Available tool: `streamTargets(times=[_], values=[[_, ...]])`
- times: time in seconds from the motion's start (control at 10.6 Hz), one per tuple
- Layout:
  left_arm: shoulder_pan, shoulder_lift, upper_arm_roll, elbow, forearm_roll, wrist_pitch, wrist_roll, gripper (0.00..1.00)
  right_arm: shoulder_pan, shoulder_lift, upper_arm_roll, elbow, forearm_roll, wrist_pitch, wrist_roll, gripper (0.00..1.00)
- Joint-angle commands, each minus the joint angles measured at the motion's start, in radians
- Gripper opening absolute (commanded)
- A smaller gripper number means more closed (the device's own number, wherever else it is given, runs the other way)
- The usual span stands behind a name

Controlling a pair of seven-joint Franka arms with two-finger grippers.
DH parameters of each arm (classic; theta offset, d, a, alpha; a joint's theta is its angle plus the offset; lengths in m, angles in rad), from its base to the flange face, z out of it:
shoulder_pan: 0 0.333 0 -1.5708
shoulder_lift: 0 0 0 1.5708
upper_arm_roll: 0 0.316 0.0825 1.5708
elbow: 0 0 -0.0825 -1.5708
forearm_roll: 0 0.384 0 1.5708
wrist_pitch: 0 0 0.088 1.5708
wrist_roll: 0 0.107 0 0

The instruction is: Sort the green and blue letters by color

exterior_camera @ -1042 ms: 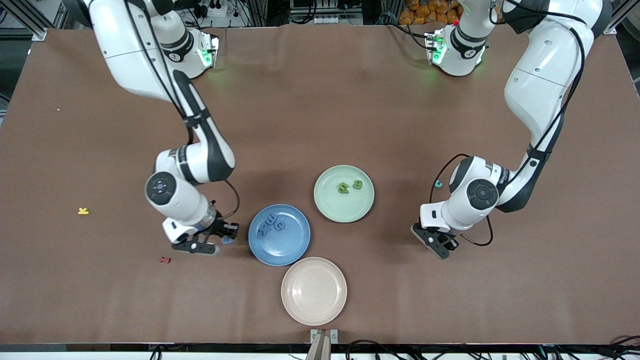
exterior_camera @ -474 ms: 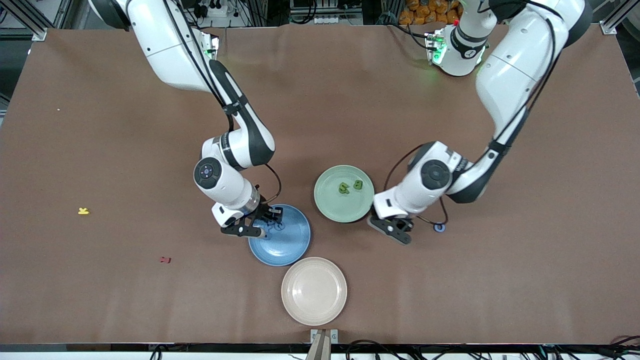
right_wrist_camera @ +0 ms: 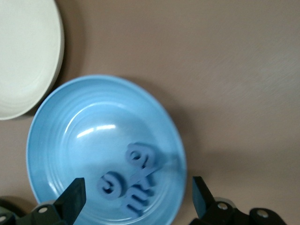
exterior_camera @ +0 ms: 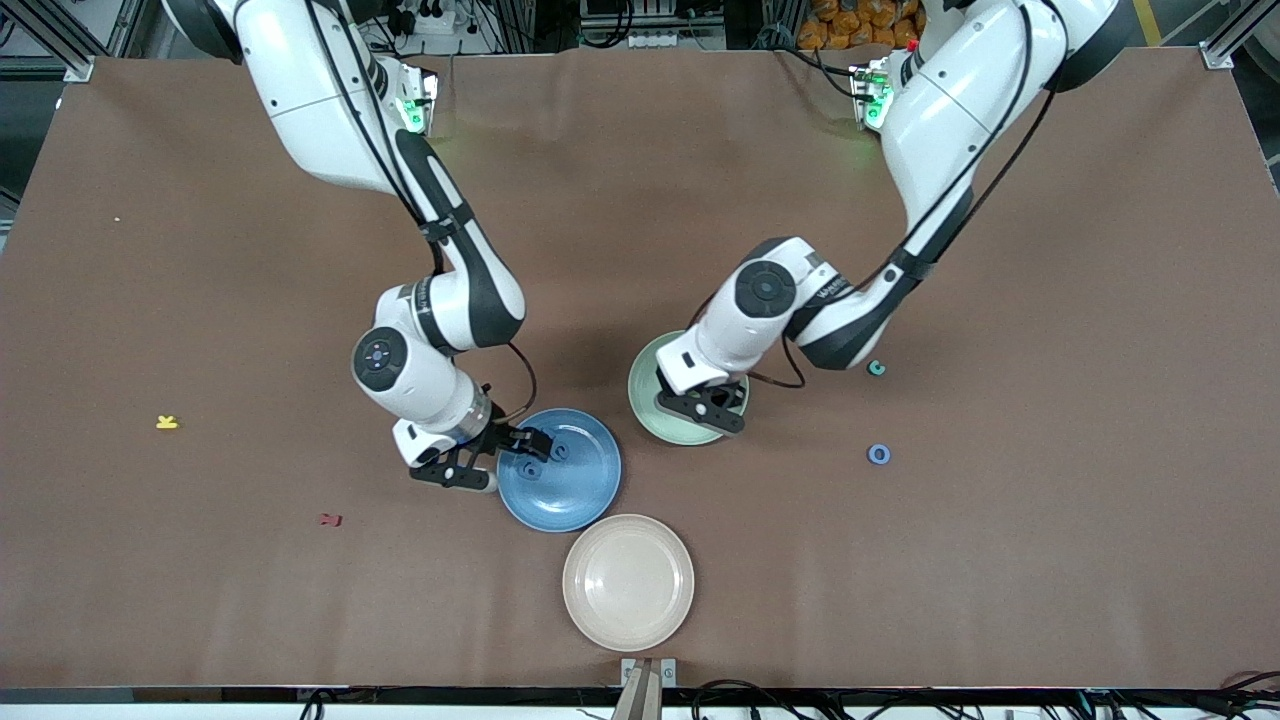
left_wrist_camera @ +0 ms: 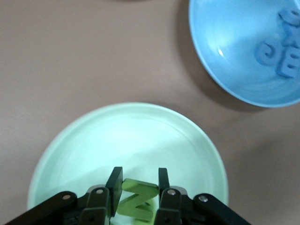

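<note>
My left gripper [left_wrist_camera: 138,180] is shut on an olive green letter Z [left_wrist_camera: 137,201] and holds it over the pale green plate [left_wrist_camera: 126,136]. In the front view the left gripper [exterior_camera: 712,408] covers part of that plate [exterior_camera: 650,410]. My right gripper [right_wrist_camera: 137,187] stands open over the blue plate [right_wrist_camera: 84,122], with nothing between its fingers. Several blue letters [right_wrist_camera: 138,161] lie together in that plate. The front view puts the right gripper [exterior_camera: 500,458] at the rim of the blue plate [exterior_camera: 575,495]. One blue ring-shaped letter [exterior_camera: 879,454] lies on the table toward the left arm's end.
An empty beige plate [exterior_camera: 628,580] sits nearer the front camera than the blue plate. A small teal-green letter [exterior_camera: 876,368] lies beside the left arm's elbow. A yellow letter [exterior_camera: 167,422] and a dark red letter [exterior_camera: 330,519] lie toward the right arm's end.
The right gripper moved from the table to over the blue plate and opened, leaving its blue letter there. The left arm swung in with the green letter to over the green plate.
</note>
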Motion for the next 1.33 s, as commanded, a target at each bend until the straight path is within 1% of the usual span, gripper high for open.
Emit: streamTargets(times=[0.0, 0.09, 0.28, 0.38, 0.57, 0.66, 0.76, 0.85, 0.95, 1.04, 1.14, 1.23], values=[[-0.076, -0.038, 0.037, -0.009, 0.019, -0.035, -0.166, 1.0, -0.067, -0.059, -0.04, -0.013, -0.005, -0.08, -0.176, 1.0], [-0.075, -0.05, 0.033, -0.009, 0.035, -0.041, -0.172, 1.0, -0.091, -0.065, -0.063, -0.017, -0.039, -0.083, -0.251, 1.0], [-0.059, -0.118, 0.035, -0.006, 0.036, -0.133, -0.164, 1.0, -0.155, -0.068, -0.077, -0.02, -0.101, -0.083, -0.335, 1.0], [-0.03, -0.165, 0.03, -0.006, 0.022, -0.196, -0.166, 1.0, -0.185, -0.069, -0.088, -0.02, -0.115, -0.083, -0.383, 1.0], [-0.007, -0.271, 0.03, 0.01, -0.012, -0.376, -0.163, 1.0, -0.249, -0.129, -0.089, -0.045, -0.117, -0.115, -0.431, 1.0], [0.011, -0.322, 0.029, 0.016, -0.013, -0.461, -0.16, 1.0, -0.286, -0.169, -0.089, -0.042, -0.12, -0.186, -0.432, 1.0], [0.042, -0.378, 0.026, 0.016, -0.018, -0.51, -0.141, 1.0, -0.313, -0.21, -0.089, -0.039, -0.123, -0.254, -0.432, 1.0], [0.077, -0.437, 0.026, 0.016, -0.059, -0.543, -0.099, 1.0, -0.33, -0.258, -0.091, -0.039, -0.176, -0.312, -0.434, 1.0], [0.129, -0.495, 0.026, 0.016, -0.123, -0.566, -0.054, 1.0, -0.346, -0.308, -0.089, -0.031, -0.254, -0.386, -0.431, 1.0], [0.177, -0.558, 0.024, 0.017, -0.188, -0.61, -0.043, 1.0, -0.354, -0.339, -0.094, -0.008, -0.269, -0.482, -0.426, 1.0], [0.212, -0.614, 0.027, 0.022, -0.231, -0.665, -0.022, 1.0, -0.355, -0.356, -0.109, 0.044, -0.271, -0.609, -0.426, 1.0], [0.241, -0.644, 0.027, 0.048, -0.248, -0.742, 0.006, 1.0, -0.355, -0.367, -0.121, 0.123, -0.271, -0.743, -0.426, 1.0]])
